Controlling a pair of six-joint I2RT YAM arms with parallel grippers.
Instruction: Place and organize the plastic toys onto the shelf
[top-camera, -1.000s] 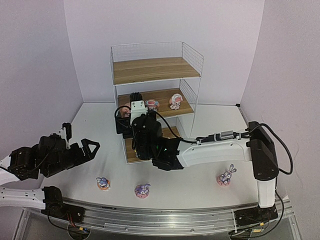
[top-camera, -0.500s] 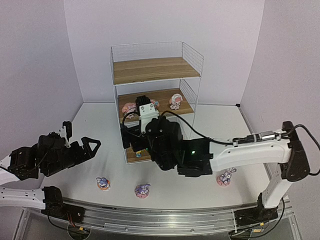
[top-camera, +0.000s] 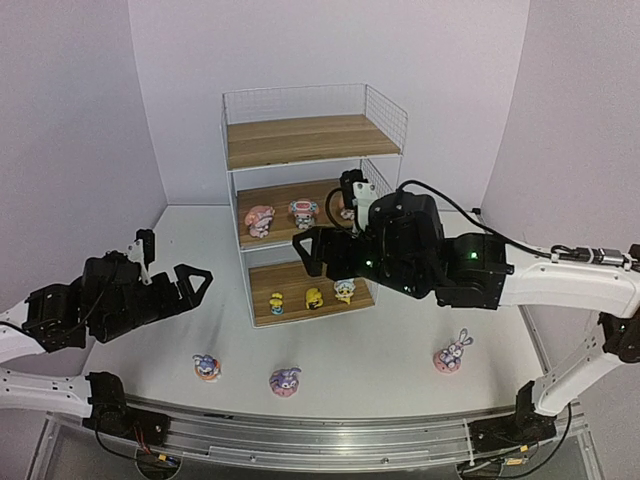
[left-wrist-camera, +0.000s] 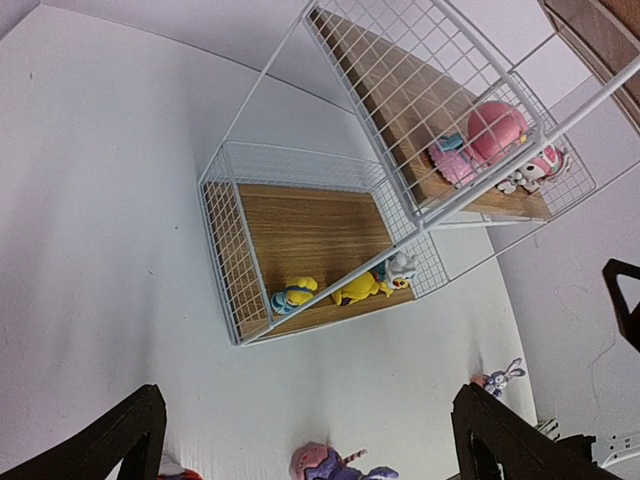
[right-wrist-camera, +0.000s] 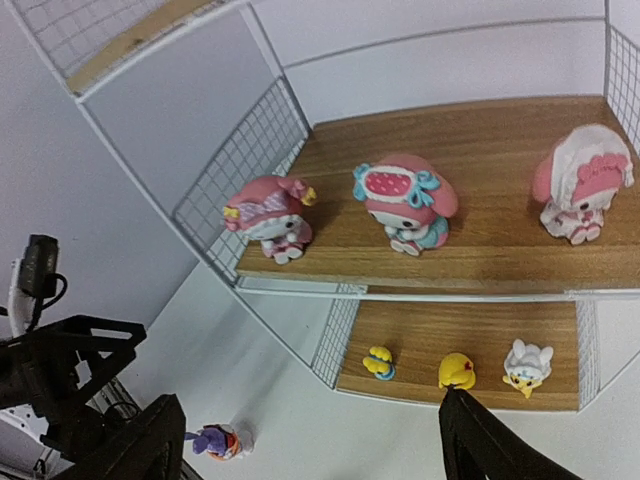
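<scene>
Top external view was the only one that gave me all three purple bunnies (top-camera: 285, 380). They stood on the white table (top-camera: 390, 395) in front of the shelf (top-camera: 300, 140), two near each other on the left and one well apart on the right. Right wrist view caught just one of them, at its lower edge. Left wrist view caught two plainly, plus a scrap of colour at its bottom edge that I could not identify.

Right wrist view showed best what sat on the shelf. Three pink-and-white figurines (right-wrist-camera: 405, 200) stood upright in a row on the middle board, apart from one another. Three yellowish figurines (right-wrist-camera: 457, 371) lined the front edge of the bottom board. From above, the right arm (top-camera: 560, 285) covered part of the third pink-and-white one. That made nine in all: six on the shelf, three on the table.

The shelf had three wood-grain boards inside white wire mesh. The right gripper (right-wrist-camera: 310, 445) hung in front of the middle tier, fingers spread wide with nothing between them. The left gripper (top-camera: 172, 262) hovered left of the shelf, fingers likewise spread and holding nothing.
</scene>
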